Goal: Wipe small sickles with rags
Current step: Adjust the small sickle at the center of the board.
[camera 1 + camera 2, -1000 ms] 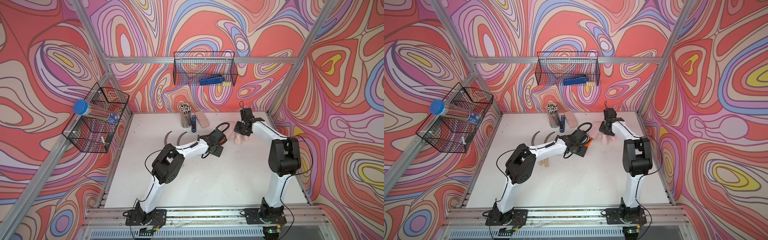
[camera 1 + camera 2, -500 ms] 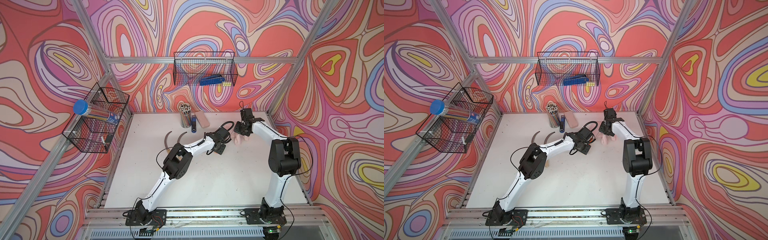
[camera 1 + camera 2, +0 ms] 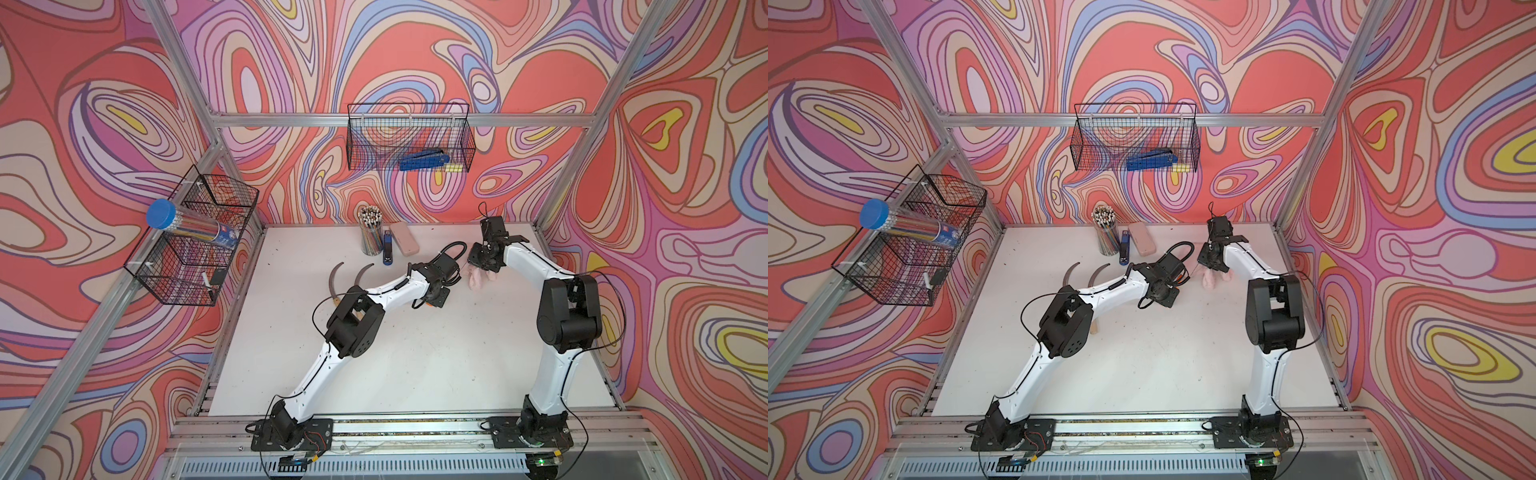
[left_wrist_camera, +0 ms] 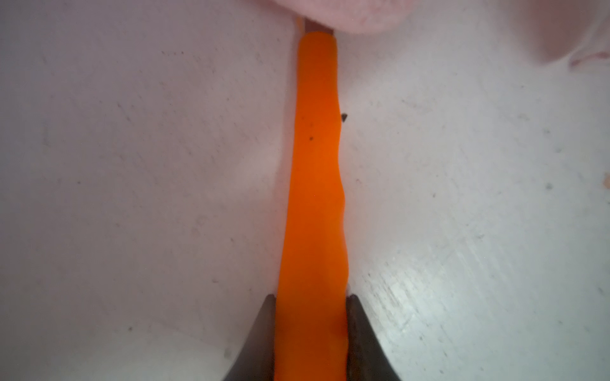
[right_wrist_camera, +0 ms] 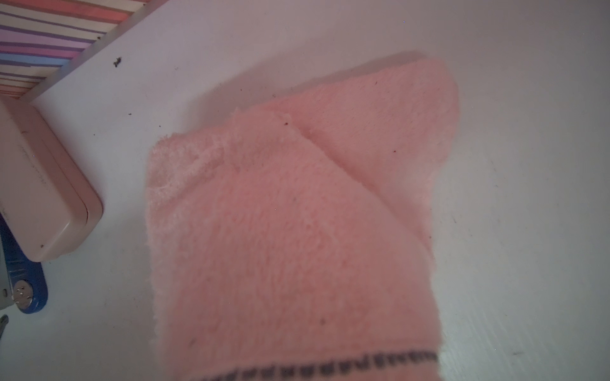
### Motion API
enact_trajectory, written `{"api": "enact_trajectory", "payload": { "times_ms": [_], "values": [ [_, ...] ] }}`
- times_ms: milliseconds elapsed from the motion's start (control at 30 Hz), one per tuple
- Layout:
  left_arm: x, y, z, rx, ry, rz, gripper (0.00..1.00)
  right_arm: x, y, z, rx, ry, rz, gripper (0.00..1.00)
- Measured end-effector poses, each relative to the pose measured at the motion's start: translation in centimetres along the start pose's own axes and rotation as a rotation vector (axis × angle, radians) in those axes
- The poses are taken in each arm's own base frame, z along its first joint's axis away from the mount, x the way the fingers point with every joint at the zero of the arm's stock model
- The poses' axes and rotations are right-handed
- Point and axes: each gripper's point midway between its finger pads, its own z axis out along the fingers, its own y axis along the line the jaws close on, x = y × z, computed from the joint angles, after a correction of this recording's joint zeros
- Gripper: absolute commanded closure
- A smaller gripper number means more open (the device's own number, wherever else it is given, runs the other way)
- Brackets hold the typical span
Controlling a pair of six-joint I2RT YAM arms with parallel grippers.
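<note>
One orange-handled sickle lies on the white table, its blade hidden beneath the pink rag. The left gripper is clamped on its handle. Both top views hide that grip under the left wrist and show the blades of two more sickles. The right gripper, closed, holds the rag just beyond the handle; its fingers fall outside the right wrist view.
</note>
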Motion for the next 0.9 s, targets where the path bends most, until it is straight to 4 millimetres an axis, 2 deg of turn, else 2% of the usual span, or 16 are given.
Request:
{"api": "enact_trajectory", "payload": {
  "times_ms": [67, 133, 233, 367, 467, 533, 600, 667, 767, 833, 900],
  "values": [
    [0.9, 0.5, -0.4, -0.016, 0.023, -0.024, 1.00, 0.1, -0.4, 0.3, -0.001, 0.001, 0.013, 1.00],
    [2.3, 1.5, -1.0, -0.042, 0.053, -0.050, 1.00, 0.5, -1.8, 0.6, 0.006, 0.008, 0.043, 1.00],
    [6.0, 4.4, -2.7, -0.121, 0.120, -0.101, 1.00, 0.8, -4.8, 0.7, 0.040, 0.018, 0.108, 1.00],
    [11.8, 8.4, -5.1, -0.207, 0.191, -0.193, 1.00, -0.1, -8.5, 0.4, 0.071, -0.015, 0.200, 1.00],
    [15.3, 10.9, -6.7, -0.237, 0.217, -0.261, 1.00, -0.6, -11.2, -0.4, 0.108, -0.051, 0.262, 1.00],
    [16.6, 11.9, -7.3, -0.239, 0.222, -0.284, 1.00, -0.7, -12.6, -1.0, 0.131, -0.079, 0.293, 1.00],
    [16.6, 11.9, -7.5, -0.210, 0.214, -0.302, 1.00, -0.7, -13.5, -1.6, 0.140, -0.098, 0.320, 1.00],
    [15.8, 10.8, -7.2, -0.148, 0.193, -0.309, 1.00, -0.7, -13.1, -1.7, 0.113, -0.103, 0.329, 1.00],
    [15.1, 9.3, -7.0, -0.080, 0.177, -0.307, 1.00, -0.6, -10.8, -1.5, 0.048, -0.100, 0.309, 1.00],
    [14.9, 8.8, -7.1, -0.078, 0.173, -0.283, 1.00, -0.3, -8.3, -1.7, 0.011, -0.093, 0.259, 1.00],
    [14.5, 8.2, -7.5, -0.101, 0.158, -0.234, 1.00, -0.1, -4.3, -2.3, -0.051, -0.096, 0.176, 1.00]
  ]
}}
